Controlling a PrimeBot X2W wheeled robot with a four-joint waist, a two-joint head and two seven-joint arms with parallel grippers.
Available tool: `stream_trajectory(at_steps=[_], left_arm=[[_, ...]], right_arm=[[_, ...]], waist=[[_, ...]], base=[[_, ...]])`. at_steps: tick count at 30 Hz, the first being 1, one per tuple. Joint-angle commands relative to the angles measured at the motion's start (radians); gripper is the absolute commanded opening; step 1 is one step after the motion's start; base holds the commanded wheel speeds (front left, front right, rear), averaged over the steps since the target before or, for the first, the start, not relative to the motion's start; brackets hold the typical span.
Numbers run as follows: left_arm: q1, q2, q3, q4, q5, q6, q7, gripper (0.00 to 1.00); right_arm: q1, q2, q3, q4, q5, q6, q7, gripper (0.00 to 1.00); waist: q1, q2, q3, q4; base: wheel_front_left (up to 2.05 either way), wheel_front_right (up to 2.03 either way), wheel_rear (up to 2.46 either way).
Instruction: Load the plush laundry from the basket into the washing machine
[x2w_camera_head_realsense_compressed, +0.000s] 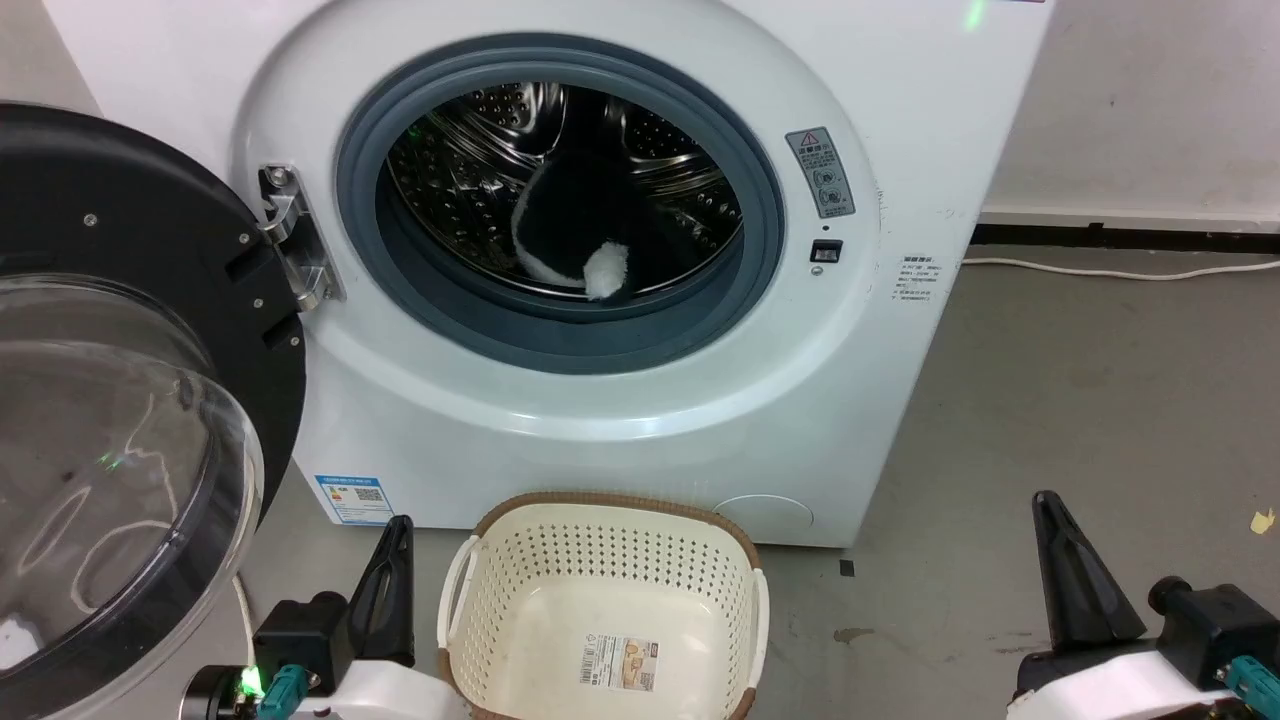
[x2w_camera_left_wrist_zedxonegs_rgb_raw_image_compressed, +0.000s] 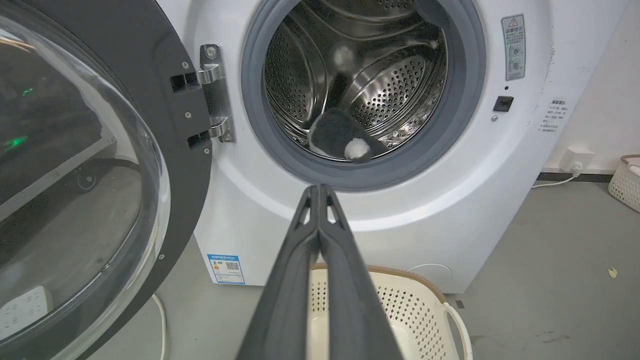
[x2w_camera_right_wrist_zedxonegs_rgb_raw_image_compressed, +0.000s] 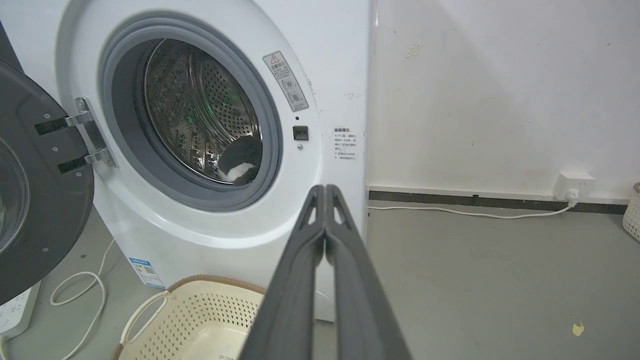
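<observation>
The black plush laundry (x2w_camera_head_realsense_compressed: 590, 215) with its white rounded end lies inside the steel drum of the washing machine (x2w_camera_head_realsense_compressed: 880, 330), near the front lip; it also shows as plush (x2w_camera_left_wrist_zedxonegs_rgb_raw_image_compressed: 340, 137) and plush (x2w_camera_right_wrist_zedxonegs_rgb_raw_image_compressed: 240, 160). The cream basket (x2w_camera_head_realsense_compressed: 600, 560) with a brown rim stands on the floor before the washer, holding nothing but its label. My left gripper (x2w_camera_head_realsense_compressed: 400, 525) is low at the basket's left, shut, its fingers pressed together (x2w_camera_left_wrist_zedxonegs_rgb_raw_image_compressed: 319, 189). My right gripper (x2w_camera_head_realsense_compressed: 1045, 500) is at the lower right, shut too (x2w_camera_right_wrist_zedxonegs_rgb_raw_image_compressed: 325, 189). Neither holds anything.
The washer's black-rimmed clear door (x2w_camera_head_realsense_compressed: 110, 430) is swung wide open at the left, close to my left arm. A white cable (x2w_camera_head_realsense_compressed: 1120, 270) runs along the floor by the wall at the right. A power strip (x2w_camera_right_wrist_zedxonegs_rgb_raw_image_compressed: 15, 310) lies beneath the door. Grey floor stretches right of the washer.
</observation>
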Motion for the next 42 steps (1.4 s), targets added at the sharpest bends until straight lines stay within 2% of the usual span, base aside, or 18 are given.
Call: stream_trajectory(at_steps=[1,42], left_arm=[[-0.009,-0.001,0.002,-0.008,0.01,0.007,0.007,0.0],[-0.019,-0.002,0.02,-0.05,0.086,0.026,0.101,0.0]], right_arm=[[-0.016,0.0,0.002,0.005,-0.013,0.0,0.006,0.0],[-0.043,0.0,0.024,0.019,-0.084,-0.001,0.101,0.0]], waist=[[0.0,0.0,0.0,0.0],[0.0,0.0,0.004,-0.006]], base=[[0.0,0.0,0.0],[0.0,0.0,0.0]])
